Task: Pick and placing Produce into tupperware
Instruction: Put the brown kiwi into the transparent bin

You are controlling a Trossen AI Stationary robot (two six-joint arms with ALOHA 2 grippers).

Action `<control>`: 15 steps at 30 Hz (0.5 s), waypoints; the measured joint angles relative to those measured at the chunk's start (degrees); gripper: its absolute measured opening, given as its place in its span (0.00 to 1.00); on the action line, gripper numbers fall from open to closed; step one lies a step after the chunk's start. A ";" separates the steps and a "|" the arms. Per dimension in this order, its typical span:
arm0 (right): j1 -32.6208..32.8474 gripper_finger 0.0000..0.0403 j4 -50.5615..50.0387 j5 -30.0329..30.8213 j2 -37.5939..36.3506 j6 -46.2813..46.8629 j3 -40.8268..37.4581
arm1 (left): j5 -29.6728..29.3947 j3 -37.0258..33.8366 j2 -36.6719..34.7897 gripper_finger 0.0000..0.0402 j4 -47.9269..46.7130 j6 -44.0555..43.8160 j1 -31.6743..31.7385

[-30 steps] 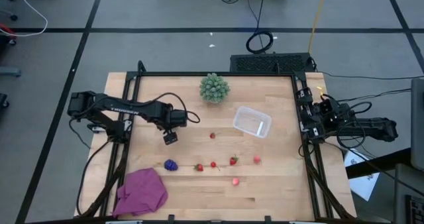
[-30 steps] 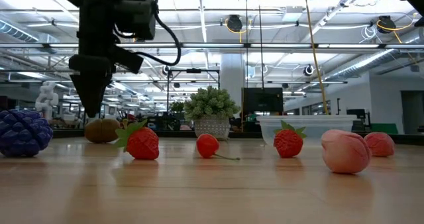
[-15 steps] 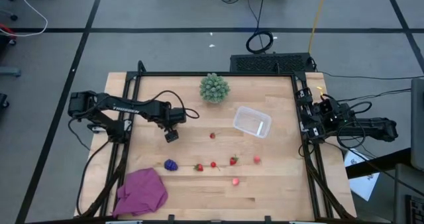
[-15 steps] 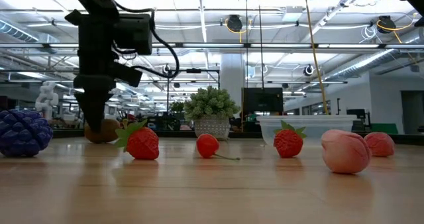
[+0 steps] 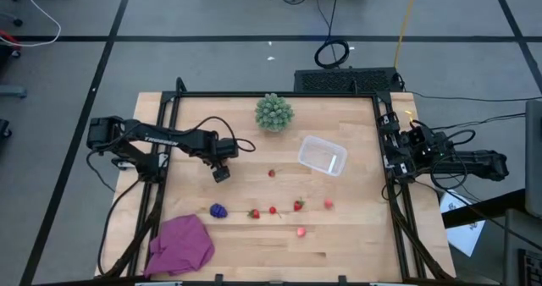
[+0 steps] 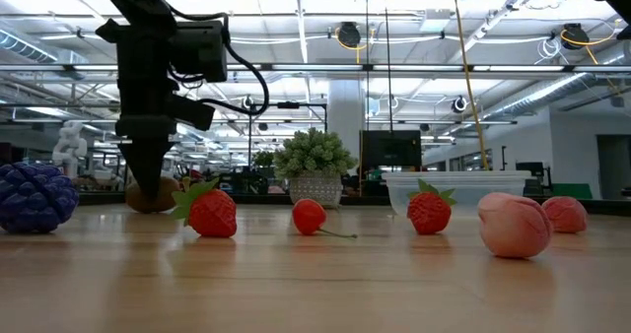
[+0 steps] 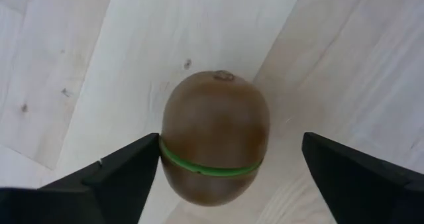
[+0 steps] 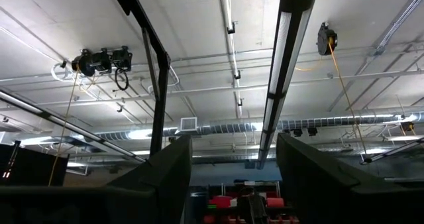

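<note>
Left gripper [image 7: 228,164] sits lower than a second ago — fingers spread wide, straddling the kiwi [image 7: 215,136].

Bare wood rings the kiwi [image 7: 215,141]; the grape cluster seems the nearest obstacle.

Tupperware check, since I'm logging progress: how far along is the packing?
Nothing looks packed yet: the tupperware appears empty. In hand: the left hand, open, straddles the kiwi, one finger touching it, not yet gripping. Left: the grape cluster and the red fruits on the table. The right hand is parked at the table's edge.
</note>
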 joint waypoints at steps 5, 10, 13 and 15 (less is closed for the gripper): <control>0.00 0.52 0.01 0.00 0.01 0.00 0.00 | 0.00 0.00 -0.02 0.77 0.00 0.00 0.00; 0.00 0.52 -0.01 0.00 0.01 0.00 0.00 | 0.00 0.00 -0.02 0.64 0.02 0.03 0.00; 0.00 0.52 -0.01 0.00 0.01 0.00 0.00 | 0.00 0.02 -0.02 0.59 0.09 0.87 -0.02; 0.00 0.52 -0.01 0.00 -0.01 0.00 0.00 | -0.02 0.02 -0.04 0.58 0.13 1.30 -0.02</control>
